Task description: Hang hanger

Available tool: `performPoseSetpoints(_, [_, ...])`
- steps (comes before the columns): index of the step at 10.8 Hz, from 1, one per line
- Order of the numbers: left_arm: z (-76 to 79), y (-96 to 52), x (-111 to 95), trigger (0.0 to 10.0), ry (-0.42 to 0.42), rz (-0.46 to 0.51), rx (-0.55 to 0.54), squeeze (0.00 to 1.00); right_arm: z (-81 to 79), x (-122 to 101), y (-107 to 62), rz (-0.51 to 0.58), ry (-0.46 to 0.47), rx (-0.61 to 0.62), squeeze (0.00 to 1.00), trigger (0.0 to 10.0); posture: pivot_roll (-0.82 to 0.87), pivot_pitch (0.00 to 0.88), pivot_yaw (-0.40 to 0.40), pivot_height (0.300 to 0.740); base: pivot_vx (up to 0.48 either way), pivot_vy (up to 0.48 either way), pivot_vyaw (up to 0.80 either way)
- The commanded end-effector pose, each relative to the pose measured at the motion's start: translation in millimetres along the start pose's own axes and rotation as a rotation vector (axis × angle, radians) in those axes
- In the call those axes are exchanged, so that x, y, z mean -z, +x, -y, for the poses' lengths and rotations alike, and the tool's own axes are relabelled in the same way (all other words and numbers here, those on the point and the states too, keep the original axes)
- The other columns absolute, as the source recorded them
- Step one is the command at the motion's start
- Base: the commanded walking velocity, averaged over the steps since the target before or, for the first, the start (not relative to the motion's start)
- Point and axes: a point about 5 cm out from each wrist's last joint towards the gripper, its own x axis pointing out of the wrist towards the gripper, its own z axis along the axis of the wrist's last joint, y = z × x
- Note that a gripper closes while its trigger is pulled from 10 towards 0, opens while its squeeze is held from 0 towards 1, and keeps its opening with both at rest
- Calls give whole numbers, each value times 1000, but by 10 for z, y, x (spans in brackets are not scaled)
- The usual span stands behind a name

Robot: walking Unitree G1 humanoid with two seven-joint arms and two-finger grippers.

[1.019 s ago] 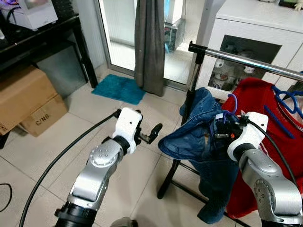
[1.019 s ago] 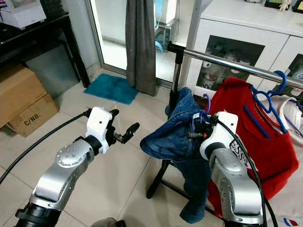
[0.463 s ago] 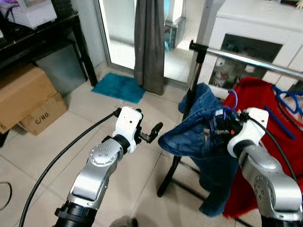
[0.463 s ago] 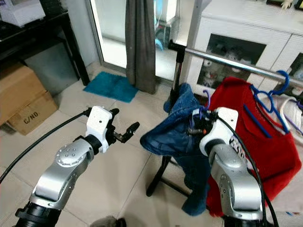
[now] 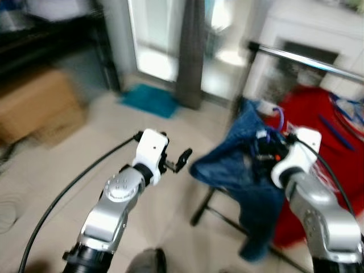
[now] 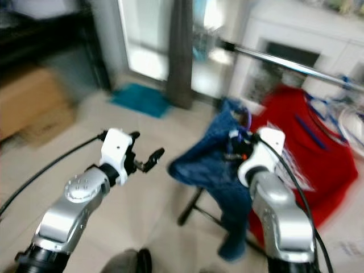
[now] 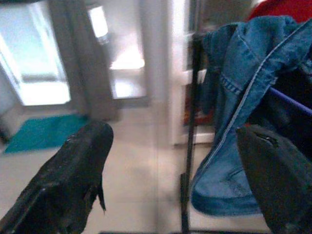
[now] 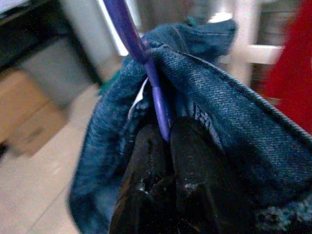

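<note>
My right gripper [image 8: 163, 136] is shut on the neck of a purple hanger [image 8: 155, 92] that carries a blue denim jacket [image 5: 239, 165]. In the eye views the right gripper [image 5: 266, 151] holds it in front of and below the metal clothes rail [image 5: 301, 60], the hanger's purple hook [image 5: 277, 116] sticking up under the bar. My left gripper [image 5: 179, 161] hovers open to the left of the jacket, apart from it. Through the left wrist view its two fingers [image 7: 73, 170] frame the rack's black post [image 7: 190, 122] and the jacket [image 7: 243, 97].
A red garment [image 5: 318, 131] hangs on a blue hanger [image 5: 341, 108] from the rail. The rack's black legs [image 5: 213, 207] spread on the tiled floor. A grey curtain [image 5: 190, 51], teal mat [image 5: 149, 99], cardboard box [image 5: 37, 108] and white cabinet [image 5: 307, 34] surround the spot.
The whole picture has blurred and shifted slightly, so the camera is moving. Both arms have shifted a little, the right still gripping the hanger and the left still open.
</note>
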Motion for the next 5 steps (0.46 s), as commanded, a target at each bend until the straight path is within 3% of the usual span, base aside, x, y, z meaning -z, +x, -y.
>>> performPoseSetpoints(1, [-6,4,-1,10000,11,-5,1,0,-22,-24,-6,23,0,-6,0,0,32,1,14,740,-251,0,0])
performPoseSetpoints(5, [3,8,8,10000,15,-9,11,0,-9,-15,-15,27,1,5,0,0,29,0,24,740,-250,0,0])
